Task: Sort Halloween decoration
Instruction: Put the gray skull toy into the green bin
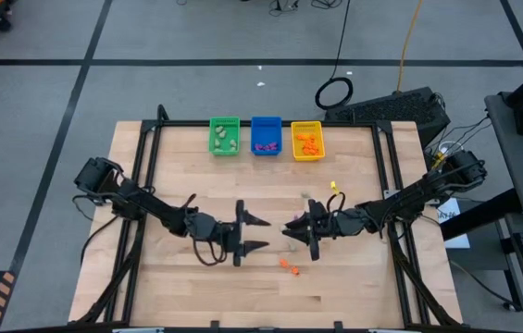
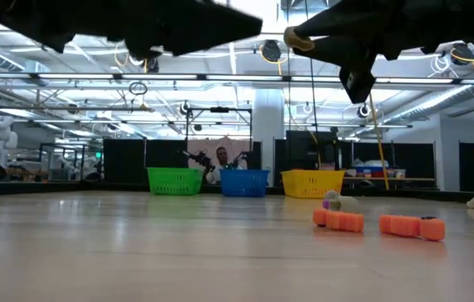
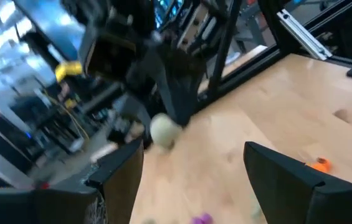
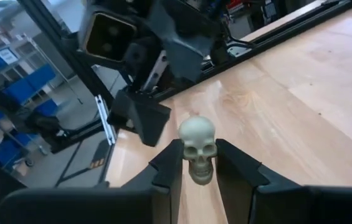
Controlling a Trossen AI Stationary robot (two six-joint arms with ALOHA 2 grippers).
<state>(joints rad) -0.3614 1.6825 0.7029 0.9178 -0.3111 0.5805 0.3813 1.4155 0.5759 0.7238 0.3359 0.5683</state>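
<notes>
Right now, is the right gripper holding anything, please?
Yes: the right gripper is shut on a pale skull, pinched between its fingers.

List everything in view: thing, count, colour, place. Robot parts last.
table: one, light wood, under both arms.
green bin: one, far edge, left of the row, pale trinkets inside.
blue bin: one, far edge, middle, purple trinkets inside.
yellow bin: one, far edge, right, orange trinkets inside.
skull: one, pale greenish-beige, clamped in the right tool.
orange trinkets: two, loose on the table near the front, below the tools.
purple trinket: one, on the table near the right tool.
yellow piece: one, on the right arm; kind unclear.
person: one, in the room behind the bins, low view.
left tool: dark, open, empty, mid-table.
right tool: dark, shut on the skull, facing the left tool.
</notes>
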